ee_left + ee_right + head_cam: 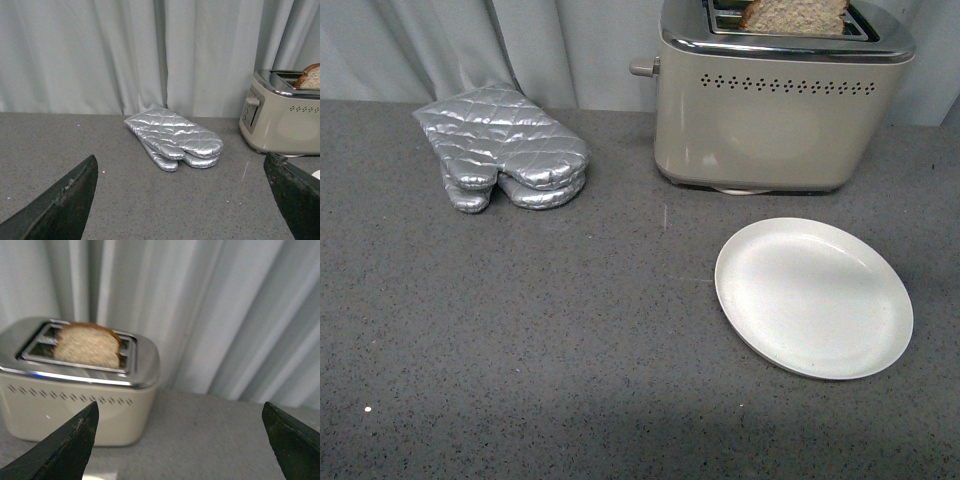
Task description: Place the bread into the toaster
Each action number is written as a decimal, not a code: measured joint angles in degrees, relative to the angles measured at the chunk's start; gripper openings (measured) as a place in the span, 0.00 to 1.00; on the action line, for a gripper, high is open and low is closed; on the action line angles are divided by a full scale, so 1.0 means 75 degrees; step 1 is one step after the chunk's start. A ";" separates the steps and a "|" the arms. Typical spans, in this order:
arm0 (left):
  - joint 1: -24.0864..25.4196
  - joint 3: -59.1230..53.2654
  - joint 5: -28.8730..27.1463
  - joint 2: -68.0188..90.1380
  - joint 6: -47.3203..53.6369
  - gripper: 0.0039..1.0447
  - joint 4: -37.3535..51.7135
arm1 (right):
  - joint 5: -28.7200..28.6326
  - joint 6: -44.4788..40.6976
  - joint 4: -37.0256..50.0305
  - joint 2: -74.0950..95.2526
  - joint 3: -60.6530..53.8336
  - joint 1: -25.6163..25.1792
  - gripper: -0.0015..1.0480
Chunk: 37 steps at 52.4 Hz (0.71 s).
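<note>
1. Toward the far right corner of the desk: beige two-slot toaster [775,115] with a polished chrome top, a row of small vent holes along its near face and a lever knob on its left end. It stands upright on the grey speckled desk surface [570,350], just before the pale curtain [550,45].
2. Slice of light-brown wholemeal bread [795,15] with a darker crust and rounded top: standing on edge in the toaster's near slot, its upper part above the chrome rim. The right wrist view shows the same slice [89,346] seated in the slot of the toaster [75,400].
3. Round, cream-white, shallow plate [813,297]: lying flat near the right edge of the desk, just in front of the toaster, not touching it. Nothing rests on it.
4. Pair of silver quilted oven mitts [505,148]: stacked one on the other toward the far left of the desk, well apart from the toaster. Also seen in the left wrist view [175,137], with the toaster [280,117] to the right of them.
5. Left gripper [182,200]: fingers spread wide, nothing between them, above the desk surface.
6. Right gripper [180,442]: fingers spread wide, holding nothing, facing the toaster and clear of the bread.
</note>
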 joint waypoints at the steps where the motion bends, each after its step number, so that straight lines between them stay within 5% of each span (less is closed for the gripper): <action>1: 0.0000 0.0000 0.0000 0.0000 0.0000 0.94 0.0000 | 0.0044 -0.0038 0.0006 -0.0143 -0.0213 -0.0050 0.91; 22: 0.0000 0.0000 0.0000 0.0000 0.0000 0.94 0.0000 | 0.0475 -0.0347 0.0093 -0.3398 -0.3045 -0.0516 0.91; 31: 0.0000 0.0000 0.0003 0.0000 0.0000 0.94 0.0000 | -0.2095 0.0933 -0.1411 -0.5062 -0.3357 -0.1367 0.68; 37: 0.0000 0.0000 0.0000 0.0000 0.0000 0.94 0.0000 | -0.2506 0.1274 -0.1923 -0.5680 -0.3360 -0.1577 0.51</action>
